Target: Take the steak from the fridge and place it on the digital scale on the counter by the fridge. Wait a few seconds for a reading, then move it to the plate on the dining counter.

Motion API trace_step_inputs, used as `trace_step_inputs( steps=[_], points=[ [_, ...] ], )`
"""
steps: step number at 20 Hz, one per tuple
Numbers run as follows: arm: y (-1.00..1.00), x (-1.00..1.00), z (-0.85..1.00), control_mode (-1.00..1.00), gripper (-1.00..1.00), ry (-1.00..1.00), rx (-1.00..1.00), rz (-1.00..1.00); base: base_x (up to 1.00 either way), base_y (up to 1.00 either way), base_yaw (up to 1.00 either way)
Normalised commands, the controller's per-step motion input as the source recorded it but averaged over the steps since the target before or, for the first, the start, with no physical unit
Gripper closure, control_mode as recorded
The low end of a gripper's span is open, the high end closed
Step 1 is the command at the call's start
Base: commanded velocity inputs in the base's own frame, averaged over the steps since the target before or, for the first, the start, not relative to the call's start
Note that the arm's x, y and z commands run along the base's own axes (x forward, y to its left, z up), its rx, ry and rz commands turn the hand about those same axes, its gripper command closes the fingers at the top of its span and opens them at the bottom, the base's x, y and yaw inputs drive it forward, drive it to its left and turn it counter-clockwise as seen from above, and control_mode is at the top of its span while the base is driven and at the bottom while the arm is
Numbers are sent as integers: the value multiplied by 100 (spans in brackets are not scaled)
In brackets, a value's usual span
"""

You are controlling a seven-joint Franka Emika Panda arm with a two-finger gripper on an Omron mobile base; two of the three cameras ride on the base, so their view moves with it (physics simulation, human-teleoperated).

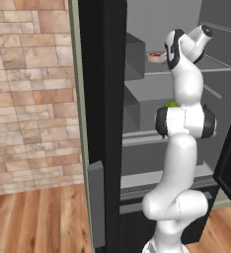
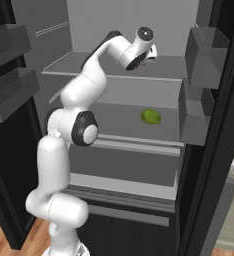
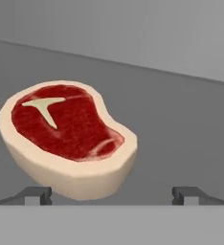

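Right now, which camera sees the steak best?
The hand view: the steak lies big and close on the grey fridge shelf, ahead of the open gripper tips and off to the left. The left base view shows it tiny, far back. In the right base view I cannot make it out.

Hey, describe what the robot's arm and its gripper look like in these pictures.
The arm is glossy white, built of rounded tubular segments with dark grey to black rings at the joints. No cables or markings are visible. The gripper shows two small dark grey, blocky finger tips in the hand view.

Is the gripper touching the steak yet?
Apart. In the hand view the open gripper has both fingertips spread wide, and grey shelf shows between the right one and the steak.
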Motion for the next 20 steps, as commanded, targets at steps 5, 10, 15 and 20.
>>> trace_step_inputs(
  steps=[5,10,15,20],
  points=[
    [7,0,0,-100,-100,0,0,11,0,0,0],
    [6,3,0,-100,-100,0,0,12,0,0,0],
    [5,25,0,-100,-100,0,0,10,0,0,0],
    [9,28,0,-100,-100,0,0,9,0,0,0]
  ],
)
